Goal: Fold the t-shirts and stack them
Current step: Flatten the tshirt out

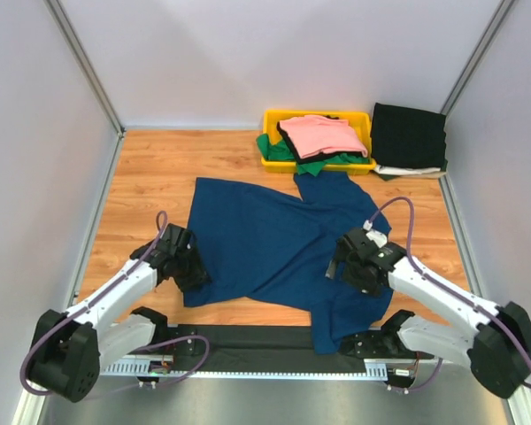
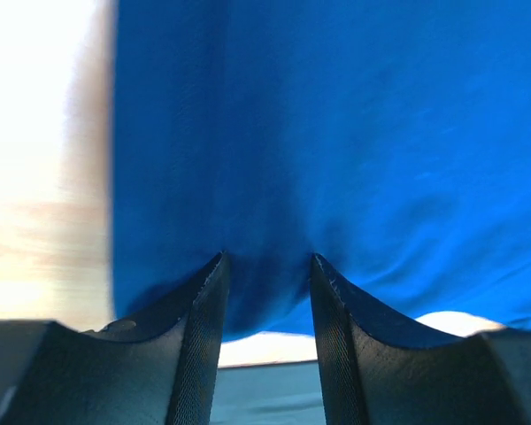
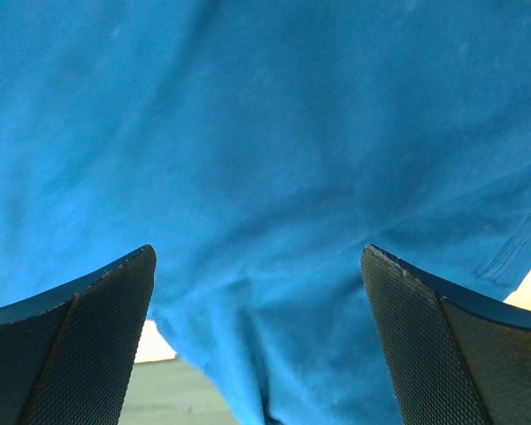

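Observation:
A large navy blue t-shirt [image 1: 265, 235] lies spread and rumpled on the wooden table, one part trailing over the near edge. My left gripper [image 1: 188, 268] is at the shirt's lower left edge. In the left wrist view it [image 2: 267, 257] is open a moderate gap, with its tips against the blue cloth [image 2: 336, 133]. My right gripper [image 1: 347, 267] is over the shirt's right part. In the right wrist view it [image 3: 258, 250] is wide open, with a fold of the blue cloth [image 3: 265, 177] between the fingers. A pink shirt [image 1: 321, 135], a green one [image 1: 314, 165] and a black one [image 1: 288, 142] are piled in the bin.
A yellow bin [image 1: 274, 117] stands at the back of the table. A folded black cloth [image 1: 408, 135] lies to its right on something white. Grey walls with metal posts close in the left, right and back. A black strip [image 1: 248, 336] runs along the near edge.

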{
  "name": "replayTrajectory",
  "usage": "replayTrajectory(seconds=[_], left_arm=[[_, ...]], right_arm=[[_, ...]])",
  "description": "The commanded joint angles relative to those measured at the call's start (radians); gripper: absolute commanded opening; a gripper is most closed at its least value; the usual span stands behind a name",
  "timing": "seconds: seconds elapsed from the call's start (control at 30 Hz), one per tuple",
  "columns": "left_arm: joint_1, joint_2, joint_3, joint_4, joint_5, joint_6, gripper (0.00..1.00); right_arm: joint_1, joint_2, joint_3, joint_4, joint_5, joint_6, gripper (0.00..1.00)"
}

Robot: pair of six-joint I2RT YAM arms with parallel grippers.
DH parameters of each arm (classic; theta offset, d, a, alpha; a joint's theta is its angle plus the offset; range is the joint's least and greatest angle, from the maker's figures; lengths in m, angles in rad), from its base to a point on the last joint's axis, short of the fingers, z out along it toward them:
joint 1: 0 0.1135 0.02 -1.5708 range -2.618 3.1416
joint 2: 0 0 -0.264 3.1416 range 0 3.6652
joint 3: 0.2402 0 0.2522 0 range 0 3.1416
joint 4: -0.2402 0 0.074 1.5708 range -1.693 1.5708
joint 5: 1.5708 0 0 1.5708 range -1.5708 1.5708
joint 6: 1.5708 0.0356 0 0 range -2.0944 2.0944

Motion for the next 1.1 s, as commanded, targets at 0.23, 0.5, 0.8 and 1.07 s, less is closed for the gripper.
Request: replayTrajectory(seconds=[0.23, 0.5, 0.8, 1.07], left_arm=[[0.011, 0.509, 0.325, 0.218, -0.052, 0.105, 0.44], [0.052, 0.672, 0.416, 0.243, -0.015, 0.143, 0.00], [0.366, 0.587, 0.490, 0.169, -0.015, 0.180, 0.00], [0.405, 0.569, 0.531, 0.159, 0.117, 0.221, 0.32]], right_arm=[[-0.257, 0.385, 0.108, 0.235, -0.067, -0.170, 1.00], [-0.421, 0.558, 0.236, 0.258, -0.095, -0.288, 0.98], [-0.490, 0.771, 0.488, 0.214, -0.066, -0.409, 0.94], [-0.490, 0.740, 0.583, 0.137, -0.063, -0.469, 0.98]])
